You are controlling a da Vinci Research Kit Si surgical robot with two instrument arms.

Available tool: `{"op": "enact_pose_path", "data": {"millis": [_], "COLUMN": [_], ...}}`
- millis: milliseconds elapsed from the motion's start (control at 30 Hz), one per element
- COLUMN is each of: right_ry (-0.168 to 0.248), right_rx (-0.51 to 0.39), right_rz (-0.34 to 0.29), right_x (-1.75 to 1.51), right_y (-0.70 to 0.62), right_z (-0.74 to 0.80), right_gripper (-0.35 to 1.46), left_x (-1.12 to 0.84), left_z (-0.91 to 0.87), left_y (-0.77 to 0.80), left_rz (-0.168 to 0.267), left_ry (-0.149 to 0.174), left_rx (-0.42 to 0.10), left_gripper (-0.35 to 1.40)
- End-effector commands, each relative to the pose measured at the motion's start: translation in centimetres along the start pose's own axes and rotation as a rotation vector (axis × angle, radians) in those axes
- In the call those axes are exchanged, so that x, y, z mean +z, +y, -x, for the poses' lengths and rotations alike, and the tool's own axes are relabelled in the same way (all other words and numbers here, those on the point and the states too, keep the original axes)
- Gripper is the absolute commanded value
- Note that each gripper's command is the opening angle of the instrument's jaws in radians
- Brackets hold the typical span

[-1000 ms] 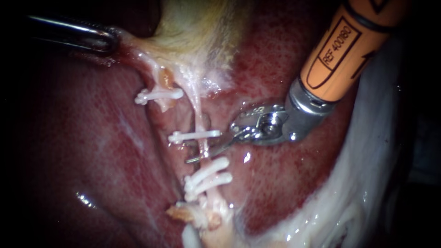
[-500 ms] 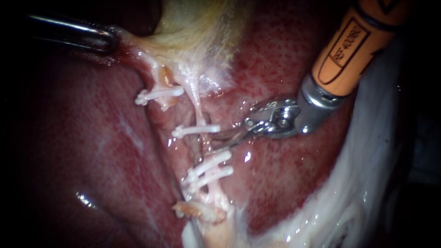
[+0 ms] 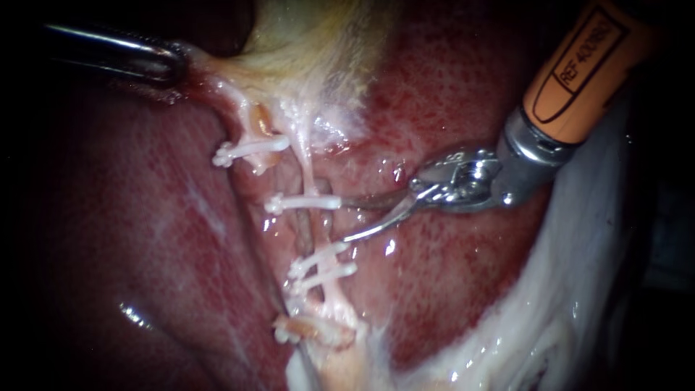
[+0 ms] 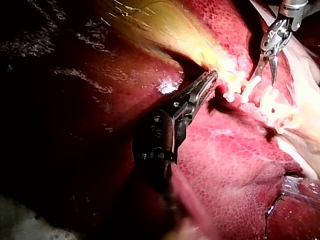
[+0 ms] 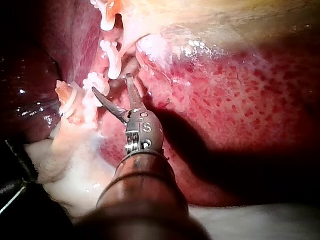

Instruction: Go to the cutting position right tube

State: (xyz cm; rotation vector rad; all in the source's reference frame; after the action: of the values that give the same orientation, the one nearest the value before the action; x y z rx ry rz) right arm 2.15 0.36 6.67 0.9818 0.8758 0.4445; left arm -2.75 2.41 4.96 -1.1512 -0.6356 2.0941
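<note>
Endoscope view, mid-frame: our right instrument's curved steel blades (image 3: 346,221) stand open just right of the thin pale right tube (image 3: 309,170), level with the gap between its white plastic clips (image 3: 304,203). Upper left, our left instrument (image 3: 174,61) clamps the yellowish gallbladder (image 3: 304,43).

The dark red, mottled, wet liver (image 3: 159,239) is the bed under everything in view. On it lie the pale yellow gallbladder (image 3: 318,43), a thin pale tube (image 3: 308,171) crossed by three white plastic clips (image 3: 304,203), a shorter clipped stump (image 3: 255,137) just beside it, and white stringy tissue (image 3: 572,304) along the liver's right edge.
</note>
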Motion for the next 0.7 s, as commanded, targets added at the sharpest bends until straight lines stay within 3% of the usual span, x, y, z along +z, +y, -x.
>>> {"op": "enact_pose_path", "data": {"millis": [33, 333, 700], "right_ry": [-0.005, -0.003, 0.070], "right_rx": [0.007, 0.036, 0.001], "right_rz": [-0.006, -0.057, -0.218], "right_x": [0.03, 0.31, 0.49], "right_y": [0.00, -0.02, -0.14], "right_z": [0.01, 0.00, -0.05], "right_gripper": [1.30, 1.31, 1.33], "left_x": [0.00, 0.00, 0.00], "left_z": [0.00, 0.00, 0.00], "left_y": [0.00, 0.01, 0.01], "left_rz": [0.000, 0.000, 0.000], "left_ry": [0.000, 0.000, 0.000], "left_rx": [0.000, 0.000, 0.000], "left_gripper": [-0.35, -0.35, -0.35]}}
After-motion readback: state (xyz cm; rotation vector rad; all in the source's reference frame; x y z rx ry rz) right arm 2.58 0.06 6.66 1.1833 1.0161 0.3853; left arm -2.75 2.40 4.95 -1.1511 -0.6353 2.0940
